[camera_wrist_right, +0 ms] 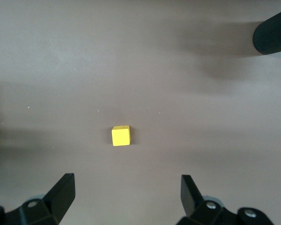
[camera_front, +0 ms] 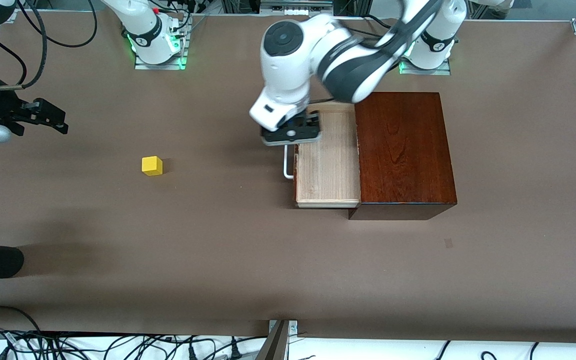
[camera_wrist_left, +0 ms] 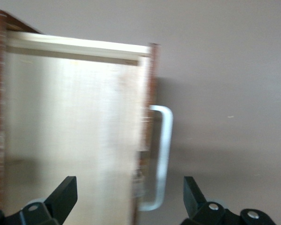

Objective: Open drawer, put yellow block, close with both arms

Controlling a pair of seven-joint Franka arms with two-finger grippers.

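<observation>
**Drawer open, block not yet placed**

Brown table point(camera_front: 248, 260) carries the yellow block point(camera_front: 152, 165), alone toward the right arm's end; the path to the drawer point(camera_front: 328, 165) looks clear. Drawer pulled out of its mahogany box point(camera_front: 403, 150), tray bare. Left gripper point(camera_front: 290, 132), fingers spread, over its handle point(camera_front: 288, 167). Right gripper point(camera_front: 43, 115), spread, hangs unladen: pick, placement, closing remain

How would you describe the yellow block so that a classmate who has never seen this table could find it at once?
Start at the big dark wooden box with its pale drawer pulled open toward the right arm's end of the table. From the drawer's white handle, look along the bare brown table toward that end: the yellow block sits alone. It is the only small, bright cube there.
</observation>
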